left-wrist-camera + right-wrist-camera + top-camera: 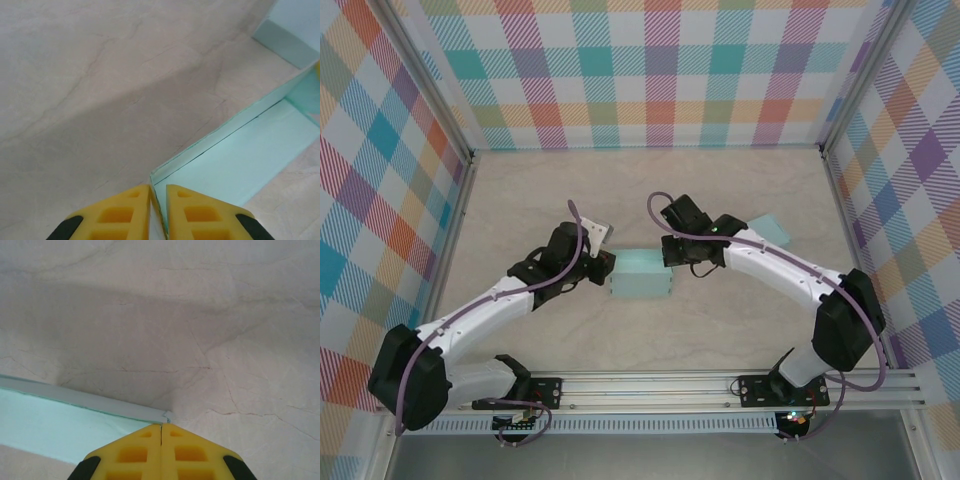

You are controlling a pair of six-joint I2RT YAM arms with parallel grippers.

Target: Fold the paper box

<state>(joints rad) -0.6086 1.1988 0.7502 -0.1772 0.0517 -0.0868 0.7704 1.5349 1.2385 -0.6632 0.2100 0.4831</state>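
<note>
- Item: box (pixel 640 277), pale teal paper, open-topped tray form. It sits at mid-table (pixel 720 190), between the two arms, long side across.
- Condition: the long wall stands upright in the left wrist view. The floor panel lies flat inside. Creases look sharp, and no tears are visible.
- Left gripper (pixel 158 189): partly open, astride the box wall at its left end corner. The thin wall runs up between the yellow fingers (pixel 120 216).
- Right gripper (pixel 161 427): fingers pressed together with no gap, tips right at the box's right end corner. Whether paper sits between them cannot be told.
- Second teal piece (pixel 772 229): lies on the table beside the right arm, apart from the box. Its purpose is unclear.
- Handling, judged: very light, so it will slide or lift under any sideways push. The sheet is thin and flexible, stiff only along folds and at corners. It crumples or tears readily if squeezed hard or pulled from both ends at once.
- Where to hold, judged: pinch the upper edge of a wall close to a corner, where two panels brace each other. Mid-wall holds would bow the panel. Keep one end pinned while the other is worked.
</note>
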